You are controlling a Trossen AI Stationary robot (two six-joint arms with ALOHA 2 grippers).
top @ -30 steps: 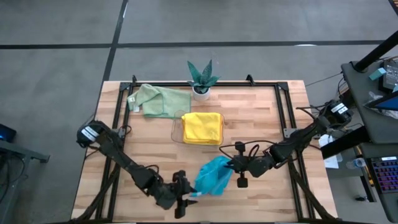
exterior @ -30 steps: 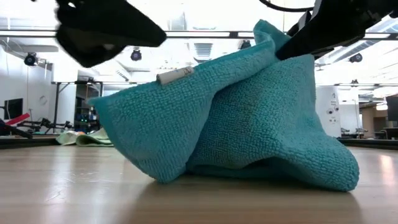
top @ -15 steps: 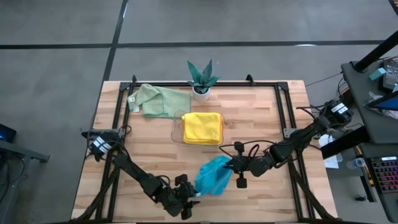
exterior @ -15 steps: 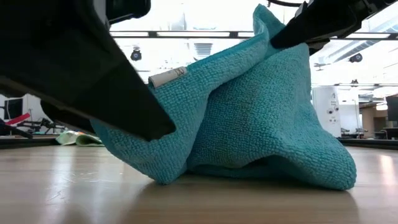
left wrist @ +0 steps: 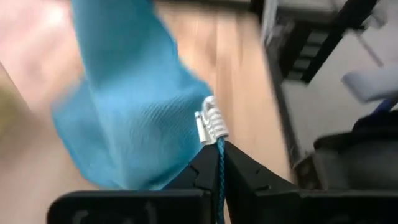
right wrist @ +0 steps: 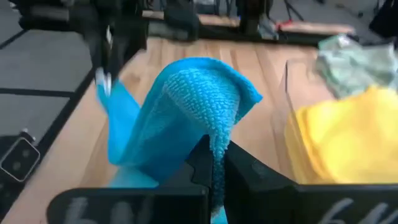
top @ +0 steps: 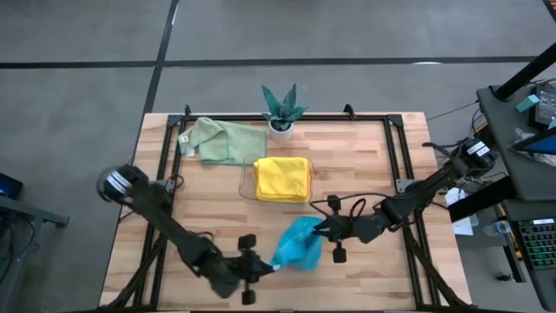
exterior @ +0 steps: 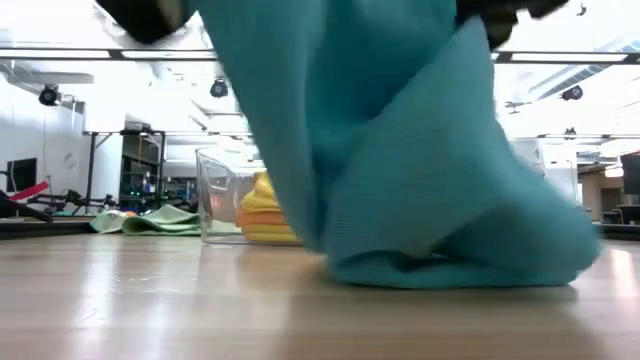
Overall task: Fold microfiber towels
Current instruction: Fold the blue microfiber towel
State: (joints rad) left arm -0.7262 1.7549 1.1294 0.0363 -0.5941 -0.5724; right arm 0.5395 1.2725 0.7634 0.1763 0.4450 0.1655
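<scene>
Near the far left corner of the surface (top: 365,174) a pale green towel (top: 222,141) lies loosely rumpled. The left arm reaches in from the left edge, bent low toward the near edge, and the left gripper (top: 261,269) has its fingers pinched shut on a corner of the teal towel (top: 297,245). The left wrist view shows what the high view cannot: the cloth's edge and a small white tag (left wrist: 211,121) nipped between the closed fingers.

At mid-surface a clear plastic tray (top: 246,181) holds a folded yellow towel (top: 283,178); the low view reveals an orange layer (exterior: 262,217) under the yellow, unseen from above. Just beyond the tray, at the far edge, stands a small potted plant (top: 281,109).

The teal towel hangs bunched between the two grippers close to the near edge, its lower folds resting on the wood in the low view. The right arm stretches in from the right edge, nearly level, and the right gripper (top: 323,229) clamps shut on the towel's opposite side; the right wrist view shows the cloth humped over its closed fingers.
</scene>
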